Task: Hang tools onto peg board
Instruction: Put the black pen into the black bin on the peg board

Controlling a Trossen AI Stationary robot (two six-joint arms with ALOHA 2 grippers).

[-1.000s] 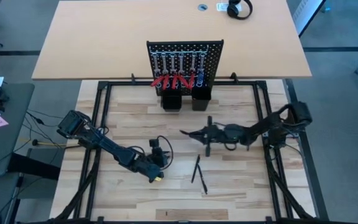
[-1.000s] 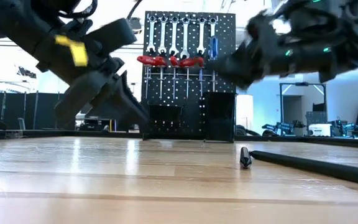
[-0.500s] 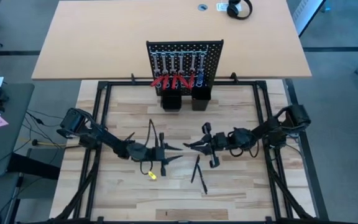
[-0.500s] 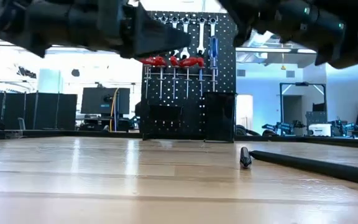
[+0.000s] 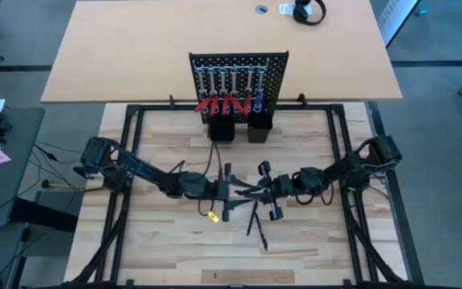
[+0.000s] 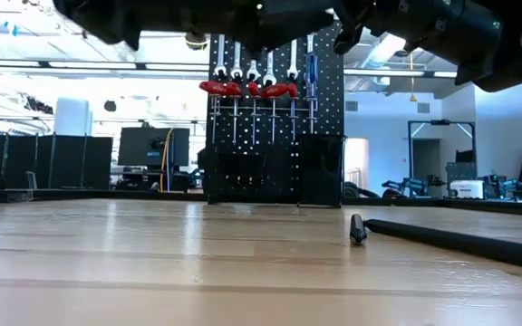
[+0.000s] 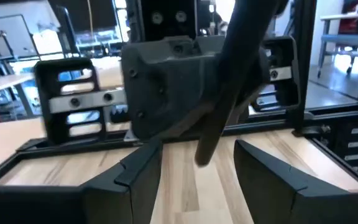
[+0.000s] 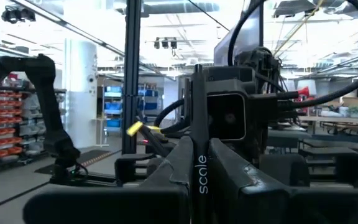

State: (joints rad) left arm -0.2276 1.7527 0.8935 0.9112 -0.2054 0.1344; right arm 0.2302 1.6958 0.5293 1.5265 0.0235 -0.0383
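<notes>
Your peg board (image 5: 238, 80) stands upright at the far edge of the wooden table (image 5: 159, 241), already carrying silver wrenches (image 6: 254, 50), red-handled pieces (image 6: 243, 89) and one blue screwdriver (image 6: 312, 68). You can't see what's inside the two black box holders (image 6: 279, 169) at its foot from any view.

Over mid-table the two grippers face each other. The right gripper (image 8: 199, 165) has its fingers clamped on a thin black stick tool (image 8: 197, 106), which pokes between the left gripper's (image 7: 197, 162) wide-apart fingers; only the wrist views show you that. From above, two more black sticks (image 5: 257, 223) lie just in front of the grippers.
</notes>
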